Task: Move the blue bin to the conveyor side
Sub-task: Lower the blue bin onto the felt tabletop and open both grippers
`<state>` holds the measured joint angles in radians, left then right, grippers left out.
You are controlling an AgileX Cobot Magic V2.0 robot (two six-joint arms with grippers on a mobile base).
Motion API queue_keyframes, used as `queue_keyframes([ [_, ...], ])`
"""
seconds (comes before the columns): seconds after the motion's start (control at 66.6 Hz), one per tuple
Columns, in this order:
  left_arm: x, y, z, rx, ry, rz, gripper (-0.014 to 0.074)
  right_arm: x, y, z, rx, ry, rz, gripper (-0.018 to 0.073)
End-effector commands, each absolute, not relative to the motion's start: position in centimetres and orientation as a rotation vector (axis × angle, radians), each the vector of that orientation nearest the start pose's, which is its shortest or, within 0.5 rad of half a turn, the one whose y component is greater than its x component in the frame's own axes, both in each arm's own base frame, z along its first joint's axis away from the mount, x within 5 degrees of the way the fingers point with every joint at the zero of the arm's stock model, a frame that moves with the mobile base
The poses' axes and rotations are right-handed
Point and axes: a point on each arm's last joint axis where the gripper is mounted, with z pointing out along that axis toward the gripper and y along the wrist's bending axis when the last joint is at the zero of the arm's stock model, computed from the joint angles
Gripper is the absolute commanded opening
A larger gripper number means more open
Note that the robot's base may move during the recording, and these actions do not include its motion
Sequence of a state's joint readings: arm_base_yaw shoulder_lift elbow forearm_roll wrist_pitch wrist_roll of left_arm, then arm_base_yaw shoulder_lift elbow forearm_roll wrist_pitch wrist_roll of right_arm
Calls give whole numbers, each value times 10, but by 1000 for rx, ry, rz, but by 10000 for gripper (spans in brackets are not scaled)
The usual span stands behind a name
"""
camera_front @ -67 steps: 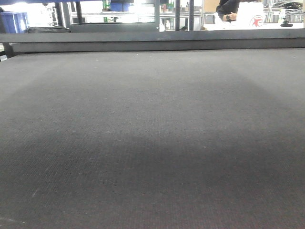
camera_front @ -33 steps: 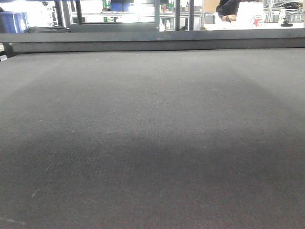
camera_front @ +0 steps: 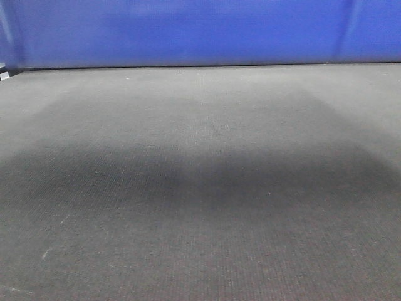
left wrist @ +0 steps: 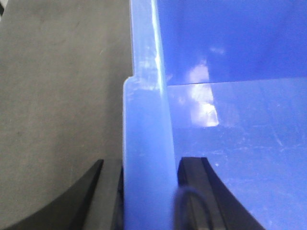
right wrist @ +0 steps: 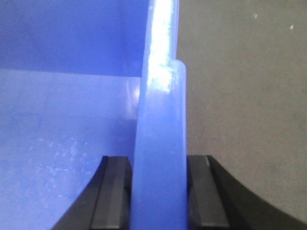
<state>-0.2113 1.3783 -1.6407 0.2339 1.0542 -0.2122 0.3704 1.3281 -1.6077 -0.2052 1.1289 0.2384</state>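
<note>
The blue bin fills the top of the front view, its wall standing across the far part of the dark woven conveyor belt. In the left wrist view my left gripper is shut on the bin's left rim, one finger outside over the belt, one inside the bin. In the right wrist view my right gripper is shut on the bin's right rim, one finger inside, one outside. The bin's inside looks empty. Neither gripper shows in the front view.
The grey belt shows beside the bin in the left wrist view and in the right wrist view. The bin hides the belt's far metal bar and the background behind it.
The blue bin has come into the front view and now covers the far bar and the background that showed before. The belt itself looks the same.
</note>
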Motion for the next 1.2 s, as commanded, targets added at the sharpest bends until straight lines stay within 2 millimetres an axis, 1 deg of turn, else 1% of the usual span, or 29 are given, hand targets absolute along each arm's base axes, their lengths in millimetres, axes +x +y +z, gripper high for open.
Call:
queue_keyframes([
  [0.0,291,-49,461,46,2154,-18,-3,269,93,455,-208,2215,106,-71],
  [0.18,322,-51,420,35,2271,-9,-3,306,107,416,-233,2341,67,-71],
  [0.285,340,-55,395,48,2304,-11,-3,324,114,395,-246,2399,48,-71],
  [0.36,351,-58,382,51,2314,-25,-3,337,120,377,-257,2437,36,-71],
  [0.466,360,-60,370,54,2335,-26,-3,347,124,362,-265,2471,24,-68],
  [0.556,365,-61,363,55,2354,-23,2,351,125,356,-269,2485,19,-68],
  [0.586,366,-61,361,56,2358,-22,16,352,126,354,-270,2487,19,-68],
  [0.661,367,-62,360,56,2362,-21,93,353,126,353,-271,2491,17,-54],
  [0.721,367,-62,360,57,2357,-22,181,353,126,353,-271,2491,17,9],
  [0.766,367,-62,360,57,2357,-22,258,353,126,354,-270,2489,18,110],
  [0.781,367,-62,360,56,2361,-22,300,353,126,354,-270,2489,18,146],
  [0.796,367,-62,360,56,2363,-21,328,353,126,354,-270,2489,18,165],
  [0.811,367,-62,360,56,2366,-20,357,353,126,354,-270,2489,18,227],
  [0.841,366,-61,359,56,2371,-19,400,353,126,354,-270,2489,18,315],
  [0.856,366,-61,359,55,2377,-17,444,353,126,353,-270,2492,17,361],
  [0.871,366,-61,359,55,2380,-16,473,353,126,353,-270,2493,16,384],
  [0.886,365,-61,359,55,2382,-16,501,353,126,353,-270,2493,16,454],
  [0.901,365,-61,358,54,2386,-15,514,352,126,353,-270,2496,15,499],
  [0.931,365,-61,358,54,2393,-13,579,352,125,353,-271,2500,8,582],
  [0.961,364,-61,358,53,2398,-11,618,351,125,354,-271,2503,7,571],
  [0.976,363,-61,359,52,2400,-11,621,351,125,353,-271,2506,6,569],
  [1.081,356,-59,369,49,2377,-17,601,345,123,362,-265,2488,12,571],
  [1.187,341,-56,390,45,2317,-24,601,333,118,381,-254,2445,26,571],
])
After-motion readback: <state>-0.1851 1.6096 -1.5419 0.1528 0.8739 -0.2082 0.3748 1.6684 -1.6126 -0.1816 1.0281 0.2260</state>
